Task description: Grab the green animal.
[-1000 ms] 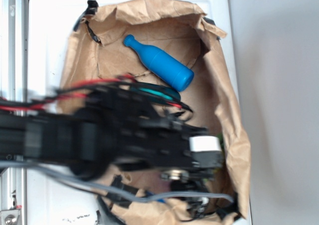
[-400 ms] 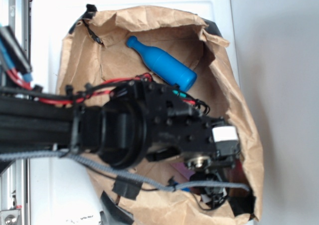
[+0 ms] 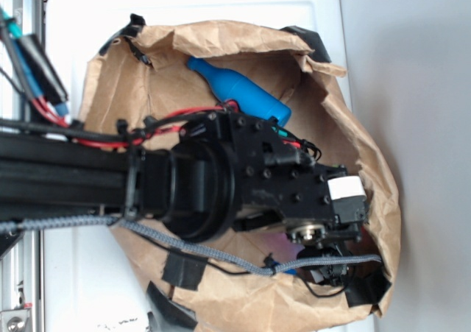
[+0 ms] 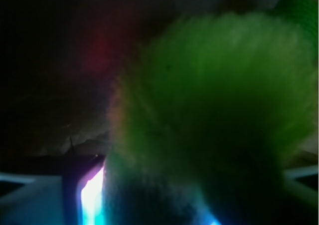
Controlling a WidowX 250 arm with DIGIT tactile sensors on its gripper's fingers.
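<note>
Fuzzy yellow-green fills the wrist view: the green animal [image 4: 214, 110] sits right against the tool [image 3: 324, 262], deep in the brown paper bag [image 3: 368, 199]. Whether the tool has clamped, I cannot tell. Likely the grasp step; next, confirm grip, then lift.

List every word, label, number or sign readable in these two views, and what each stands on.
None can be read.
White label on the black arm: blank at this sharpness.
Blue bottle: no print visible.
Brown paper: unprinted.
Wrist view: only the blurred green animal, no text.
</note>
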